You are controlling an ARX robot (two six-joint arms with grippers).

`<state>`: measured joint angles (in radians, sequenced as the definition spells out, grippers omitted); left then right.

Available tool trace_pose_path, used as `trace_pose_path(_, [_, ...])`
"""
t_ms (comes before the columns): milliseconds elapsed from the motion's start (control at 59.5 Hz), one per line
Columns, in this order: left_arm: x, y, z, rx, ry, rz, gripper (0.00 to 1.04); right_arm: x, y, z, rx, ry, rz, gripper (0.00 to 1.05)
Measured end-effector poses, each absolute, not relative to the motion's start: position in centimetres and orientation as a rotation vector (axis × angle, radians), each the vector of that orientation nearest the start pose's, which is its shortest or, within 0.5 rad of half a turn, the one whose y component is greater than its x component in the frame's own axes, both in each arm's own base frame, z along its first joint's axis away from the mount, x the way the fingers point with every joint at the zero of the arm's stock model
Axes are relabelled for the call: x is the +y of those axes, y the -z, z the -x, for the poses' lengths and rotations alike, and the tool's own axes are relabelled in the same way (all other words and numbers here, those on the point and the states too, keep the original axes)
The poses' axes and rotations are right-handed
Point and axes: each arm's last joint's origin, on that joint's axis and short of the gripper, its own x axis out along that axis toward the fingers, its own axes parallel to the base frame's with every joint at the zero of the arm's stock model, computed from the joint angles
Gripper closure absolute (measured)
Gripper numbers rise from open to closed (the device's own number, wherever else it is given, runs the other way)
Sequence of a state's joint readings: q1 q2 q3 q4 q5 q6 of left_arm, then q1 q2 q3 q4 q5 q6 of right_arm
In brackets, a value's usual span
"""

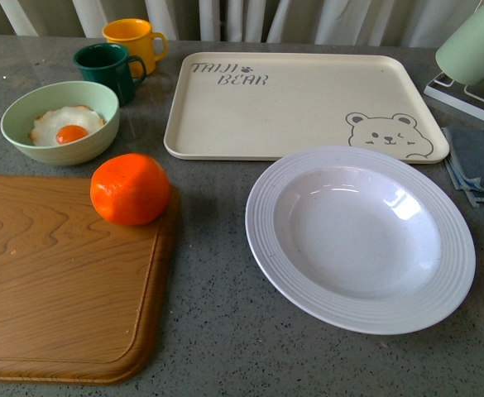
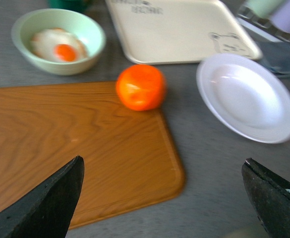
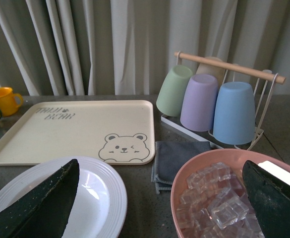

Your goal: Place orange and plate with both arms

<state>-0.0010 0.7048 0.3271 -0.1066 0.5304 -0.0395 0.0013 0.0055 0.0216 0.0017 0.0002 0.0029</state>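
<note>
The orange rests on the far right corner of a wooden cutting board. To its right the white ribbed plate lies empty on the grey counter. Neither arm appears in the front view. In the left wrist view my left gripper is open and hangs over the board's near corner, short of the orange, with the plate off to the side. My right gripper is open too, with one finger over the plate and the other over a pink bowl.
A cream bear tray lies behind the plate. A green bowl with a fried egg and two mugs stand at the back left. A grey cloth, a cup rack and the pink bowl of ice cubes are on the right.
</note>
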Motion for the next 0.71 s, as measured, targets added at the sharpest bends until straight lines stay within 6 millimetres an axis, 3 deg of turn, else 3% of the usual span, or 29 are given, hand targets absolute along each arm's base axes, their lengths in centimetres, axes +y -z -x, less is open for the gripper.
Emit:
trace_pose_path(202, [-2.9, -19.9, -20.9, 0.465, 0.516, 0.186, 0.09, 0.0, -17.1, -9.7, -0.018, -0.002, -0.003, 0.09])
trace_pose_path(336, [-4.1, -18.1, -24.0, 0.545, 0.533, 0.212, 0.09, 0.0, -17.1, -9.7, -0.018, -0.002, -0.003, 0.09])
trace_pose_path(555, [-5.2, -15.6, -26.5, 0.639, 0.546, 0.231, 0.09, 0.0, -17.1, -9.7, -0.018, -0.002, -0.003, 0.09])
trace_pose_path(706, [-6.0, -13.9, -27.1, 0.682, 0.548, 0.218, 0.09, 0.0, -17.1, -9.7, -0.018, -0.002, -0.003, 0.09])
